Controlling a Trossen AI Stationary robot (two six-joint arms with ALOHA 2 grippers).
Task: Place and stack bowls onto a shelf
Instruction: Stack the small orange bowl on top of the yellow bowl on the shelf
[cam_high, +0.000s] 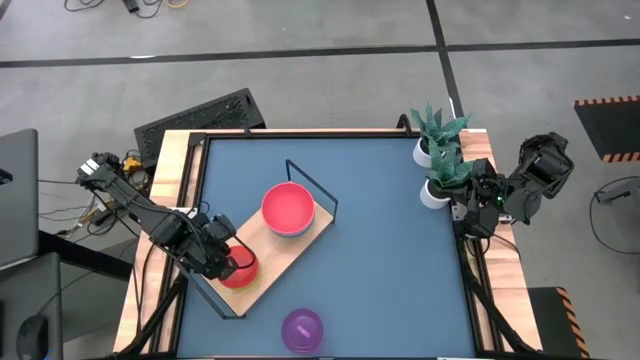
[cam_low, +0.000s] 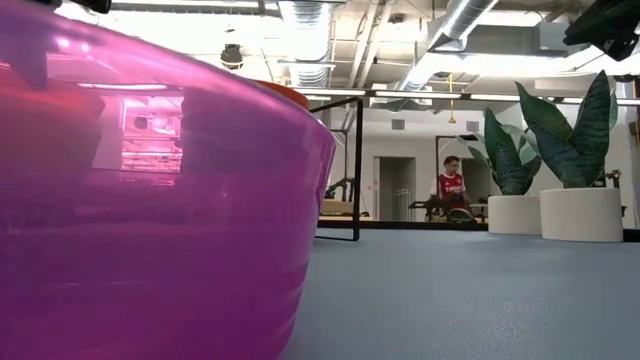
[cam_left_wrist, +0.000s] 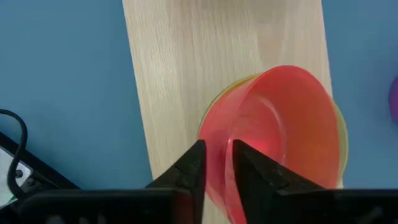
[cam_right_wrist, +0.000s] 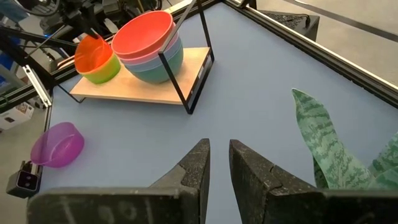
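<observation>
Two dark jointed arms; black wedge-shaped pincer fingers (cam_left_wrist: 193, 174); exposed cabling.

Open tabletop (cam_high: 390, 270) between shelf (cam_high: 285, 255) and 2 plant pots (cam_high: 432, 195).

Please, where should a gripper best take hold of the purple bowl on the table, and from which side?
Probably at the rim wall, from above. The purple bowl stands upright and alone on the blue tabletop, mouth open upward, so one finger can go inside the thin rim and one outside.

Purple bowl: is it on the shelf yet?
No. The purple bowl sits on the blue tabletop, apart from the shelf, in the high view.
</observation>
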